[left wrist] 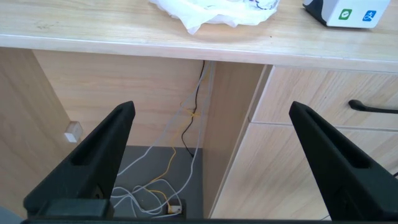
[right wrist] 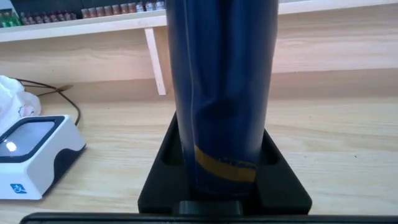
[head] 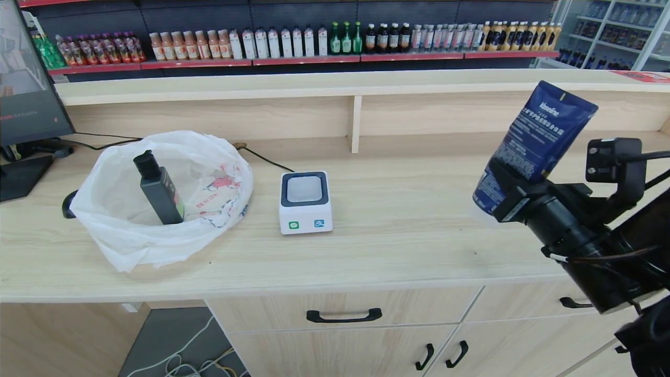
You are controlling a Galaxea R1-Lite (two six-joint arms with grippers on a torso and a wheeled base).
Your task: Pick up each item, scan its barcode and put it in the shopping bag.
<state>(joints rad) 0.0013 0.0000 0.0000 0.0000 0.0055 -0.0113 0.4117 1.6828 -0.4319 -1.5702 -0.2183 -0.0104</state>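
My right gripper (head: 510,191) is shut on a dark blue tube (head: 536,139) with white print, held tilted above the right end of the wooden counter (head: 408,230). The same blue tube (right wrist: 224,93) stands between the right fingers (right wrist: 163,163). A white barcode scanner (head: 305,202) with a dark-rimmed window sits mid-counter, and its corner (left wrist: 342,12) appears from below. To its left lies the white shopping bag (head: 162,193), holding an upright dark bottle (head: 158,188). My left gripper (left wrist: 211,168) is open and empty, low in front of the counter, below its front edge.
A monitor (head: 26,78) on its stand occupies the counter's far left, with cables running behind the bag. A raised shelf ledge (head: 335,84) runs along the back. Drawers with black handles (head: 344,315) sit below. Loose cables (left wrist: 168,186) lie on the floor under the counter.
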